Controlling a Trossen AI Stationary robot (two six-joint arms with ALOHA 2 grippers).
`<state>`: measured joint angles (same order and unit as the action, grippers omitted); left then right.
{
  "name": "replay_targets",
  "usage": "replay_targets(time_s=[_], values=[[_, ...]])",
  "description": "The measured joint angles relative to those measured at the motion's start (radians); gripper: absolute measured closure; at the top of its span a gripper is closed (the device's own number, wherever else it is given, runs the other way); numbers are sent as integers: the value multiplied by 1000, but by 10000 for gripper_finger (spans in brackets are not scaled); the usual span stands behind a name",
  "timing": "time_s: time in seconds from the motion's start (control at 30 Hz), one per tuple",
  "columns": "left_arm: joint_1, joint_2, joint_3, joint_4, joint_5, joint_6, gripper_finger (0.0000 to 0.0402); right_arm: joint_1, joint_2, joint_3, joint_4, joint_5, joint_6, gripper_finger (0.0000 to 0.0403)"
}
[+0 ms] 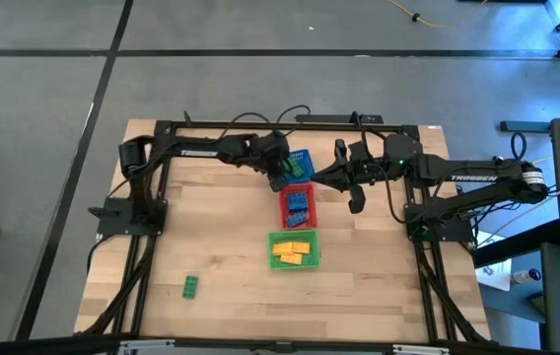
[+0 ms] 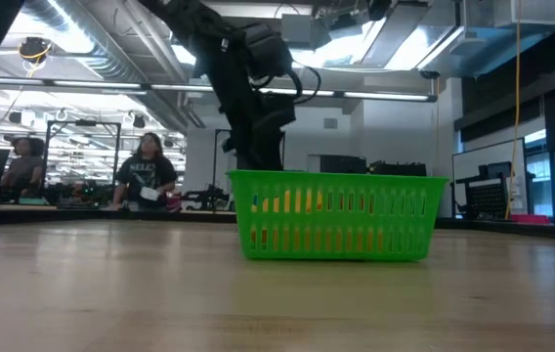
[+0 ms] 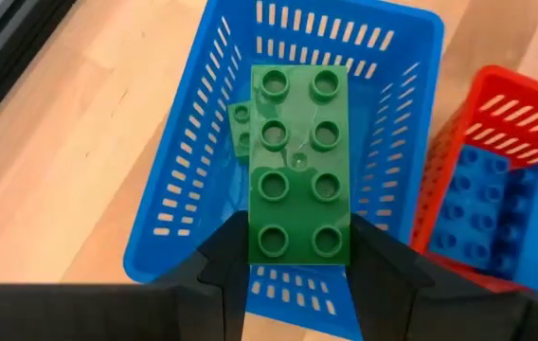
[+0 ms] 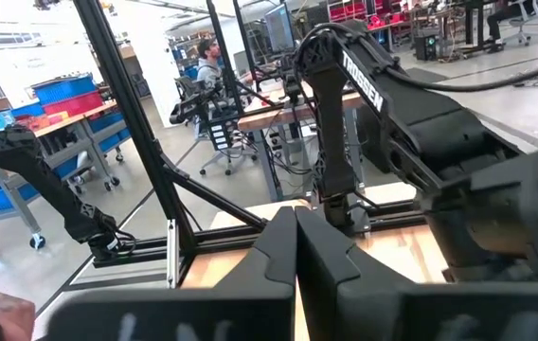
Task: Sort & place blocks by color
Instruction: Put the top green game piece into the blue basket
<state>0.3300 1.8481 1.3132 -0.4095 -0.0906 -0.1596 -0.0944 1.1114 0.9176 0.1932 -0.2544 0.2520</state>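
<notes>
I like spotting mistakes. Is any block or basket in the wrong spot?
One green block lies alone on the table, far from the baskets. Colours also mismatch: yellow blocks fill the green basket, blue blocks the red basket, and the left end effector holds a green block over the blue basket.

Two dark arms — black cables, white TROSSEN lettering.

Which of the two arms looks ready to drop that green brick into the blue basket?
The left one, probably. Its pincer already grips the green brick right over the blue basket, where another green brick lies. The right pincer holds nothing and hangs off beside the red basket.
</notes>
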Motion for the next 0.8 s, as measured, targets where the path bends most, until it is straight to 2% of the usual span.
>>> replay_targets(time_s=[0.43, 0.8], values=[[23, 96, 0, 18, 24, 39, 272, 0, 0, 0, -1, 1, -1, 402], [7, 100, -1, 22, -1, 39, 263, 0, 0, 0, -2, 1, -2, 402]])
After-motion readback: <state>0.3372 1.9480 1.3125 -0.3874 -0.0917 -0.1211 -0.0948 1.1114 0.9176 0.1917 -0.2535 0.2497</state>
